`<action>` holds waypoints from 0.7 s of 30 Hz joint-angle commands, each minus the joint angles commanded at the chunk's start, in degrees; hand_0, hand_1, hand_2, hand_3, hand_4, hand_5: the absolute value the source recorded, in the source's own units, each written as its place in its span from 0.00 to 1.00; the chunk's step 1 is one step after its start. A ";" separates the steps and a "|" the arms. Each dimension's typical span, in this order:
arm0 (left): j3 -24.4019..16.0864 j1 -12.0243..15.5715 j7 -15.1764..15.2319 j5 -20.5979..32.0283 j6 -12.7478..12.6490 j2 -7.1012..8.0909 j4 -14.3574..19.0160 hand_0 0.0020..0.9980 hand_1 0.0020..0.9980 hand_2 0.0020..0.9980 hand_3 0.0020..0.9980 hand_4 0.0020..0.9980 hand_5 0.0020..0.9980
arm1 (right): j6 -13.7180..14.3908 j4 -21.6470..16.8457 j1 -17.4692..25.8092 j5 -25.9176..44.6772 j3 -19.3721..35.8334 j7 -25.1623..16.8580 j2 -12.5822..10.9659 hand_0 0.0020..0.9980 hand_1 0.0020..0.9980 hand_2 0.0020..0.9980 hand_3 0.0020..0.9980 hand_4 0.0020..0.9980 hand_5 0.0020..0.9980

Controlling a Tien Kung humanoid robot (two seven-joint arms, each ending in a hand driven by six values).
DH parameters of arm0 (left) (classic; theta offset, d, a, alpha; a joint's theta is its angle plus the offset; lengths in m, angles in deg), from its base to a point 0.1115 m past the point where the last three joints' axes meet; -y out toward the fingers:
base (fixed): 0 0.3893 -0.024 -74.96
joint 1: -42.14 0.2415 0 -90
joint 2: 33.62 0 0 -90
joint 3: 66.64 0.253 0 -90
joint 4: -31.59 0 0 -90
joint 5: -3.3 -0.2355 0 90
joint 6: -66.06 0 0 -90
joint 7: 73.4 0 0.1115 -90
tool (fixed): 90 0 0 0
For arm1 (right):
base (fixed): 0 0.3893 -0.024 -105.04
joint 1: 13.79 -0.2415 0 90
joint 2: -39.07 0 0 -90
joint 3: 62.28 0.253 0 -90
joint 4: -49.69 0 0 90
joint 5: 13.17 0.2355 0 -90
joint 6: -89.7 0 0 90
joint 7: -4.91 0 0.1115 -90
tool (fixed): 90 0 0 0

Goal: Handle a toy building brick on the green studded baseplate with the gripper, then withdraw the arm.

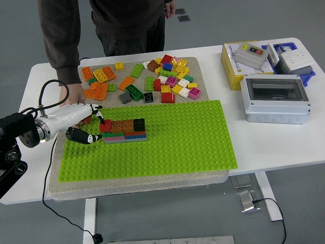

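Note:
The green studded baseplate (172, 142) lies on a beige mat. On its upper left stands a low stack of bricks (124, 131), with red, brown and black ones on top. My left hand (90, 123), white with black fingertips, reaches in from the left and now touches the stack's left end. A small red brick (87, 119) shows between its fingers and thumb, and the fingers are open. One fingertip (101, 122) rests by the stack's red top brick (105, 125). My right arm is out of sight.
Several loose bricks (152, 81) lie on the mat behind the baseplate. A person stands at the far side with a hand (71, 94) resting on the mat just behind my hand. A grey enclosure (277, 97) and a yellow box (234, 66) sit at the right.

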 joint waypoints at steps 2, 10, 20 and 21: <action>-0.02 0.16 -0.01 0.02 0.01 -0.12 -0.01 0.99 0.99 0.98 0.67 0.71 0.33 | 0.01 0.00 0.02 0.07 -0.01 -0.06 0.00 0.64 0.56 0.53 0.80 0.67 1.00; 0.23 0.43 0.01 0.09 0.01 -0.52 0.03 0.99 0.99 0.98 0.66 0.71 0.33 | 0.12 0.00 0.09 0.64 -0.63 -0.28 -0.03 0.64 0.57 0.53 0.80 0.67 1.00; 0.44 0.57 0.11 0.22 -0.16 -1.12 -0.71 0.99 0.99 0.98 0.66 0.71 0.33 | 0.13 0.00 0.13 1.29 -1.38 -0.43 0.05 0.64 0.57 0.53 0.80 0.67 1.00; 0.47 0.59 0.13 0.22 -0.18 -1.21 -0.84 0.99 0.99 0.98 0.66 0.71 0.33 | 0.12 0.00 0.13 1.33 -1.43 -0.44 0.06 0.64 0.57 0.53 0.80 0.67 1.00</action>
